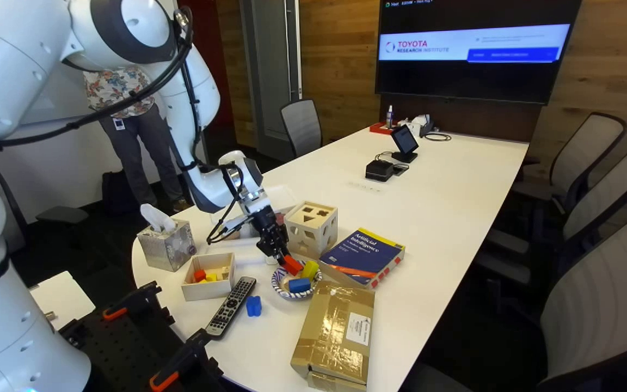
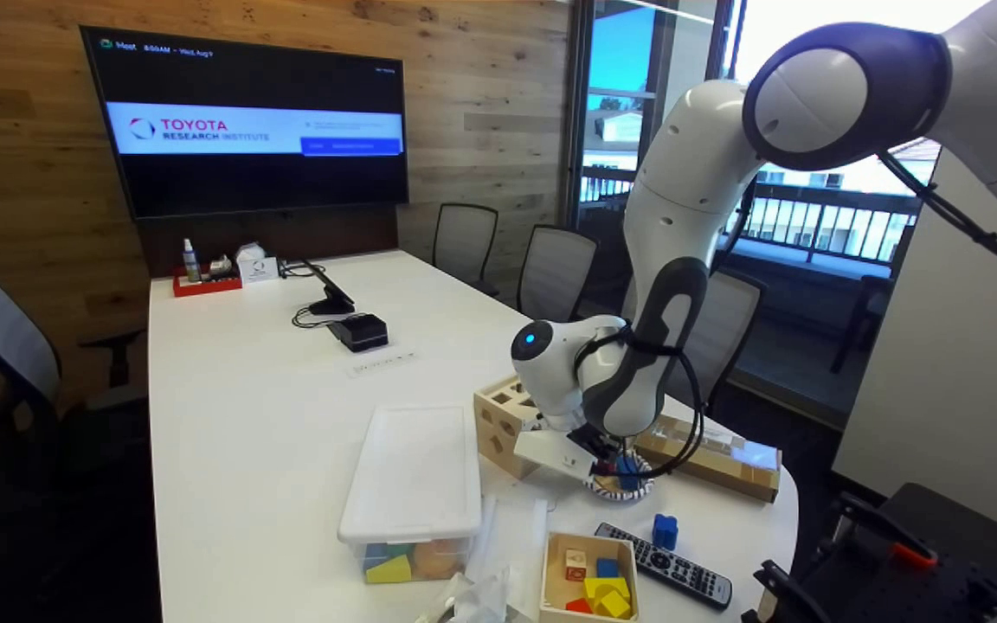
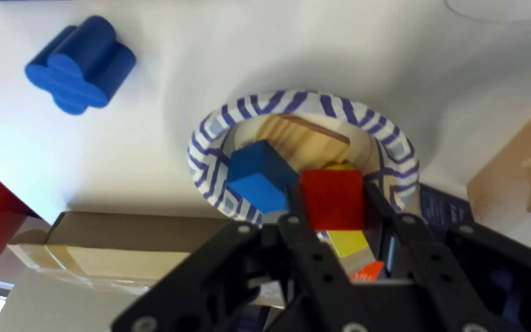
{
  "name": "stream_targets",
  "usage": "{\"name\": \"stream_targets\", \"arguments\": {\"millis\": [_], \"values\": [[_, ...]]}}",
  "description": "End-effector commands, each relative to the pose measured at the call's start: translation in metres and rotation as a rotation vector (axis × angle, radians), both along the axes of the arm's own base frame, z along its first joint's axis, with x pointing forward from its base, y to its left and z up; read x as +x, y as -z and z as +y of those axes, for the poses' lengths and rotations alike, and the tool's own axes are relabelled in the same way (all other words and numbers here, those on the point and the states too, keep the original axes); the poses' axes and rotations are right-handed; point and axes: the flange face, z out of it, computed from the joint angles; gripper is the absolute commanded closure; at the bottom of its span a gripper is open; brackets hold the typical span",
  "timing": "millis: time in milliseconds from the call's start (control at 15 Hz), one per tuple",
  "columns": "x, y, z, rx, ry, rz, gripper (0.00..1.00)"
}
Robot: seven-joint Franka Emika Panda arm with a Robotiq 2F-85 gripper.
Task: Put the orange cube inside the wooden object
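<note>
The orange cube, an orange-red block, is between my gripper's fingers. The fingers press it from both sides, over a blue-and-white patterned bowl. In an exterior view the cube sits at the fingertips, at the bowl's far rim; I cannot tell whether it touches the bowl or other blocks. The wooden object, a pale box with shape-cut holes, stands on the table just behind the bowl, beside the gripper. In an exterior view the arm partly hides the box.
Blue and yellow blocks lie in the bowl. A blue book, a cardboard package, a remote, a blue flower-shaped block and a wooden tray lie around it. A lidded plastic bin is nearby.
</note>
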Motion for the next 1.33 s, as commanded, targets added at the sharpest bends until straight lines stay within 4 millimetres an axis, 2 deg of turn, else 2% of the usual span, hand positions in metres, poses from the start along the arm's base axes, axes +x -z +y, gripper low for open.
{"name": "stream_targets", "arguments": {"millis": [0,333,467,600,800,1067,1267], "values": [[-0.003,-0.075,-0.008,0.013,-0.007,-0.052,0.92],[0.011,-0.181,-0.008,0.112,-0.124,-0.152,0.92],[0.026,-0.214,-0.004,0.169,-0.188,-0.191,0.92],[0.046,-0.233,0.003,0.251,-0.258,-0.226,0.92],[0.064,-0.238,0.017,0.377,-0.335,-0.24,0.92],[0.084,-0.224,0.028,0.527,-0.37,-0.216,0.92],[0.102,-0.212,0.028,0.617,-0.342,-0.21,0.92]]}}
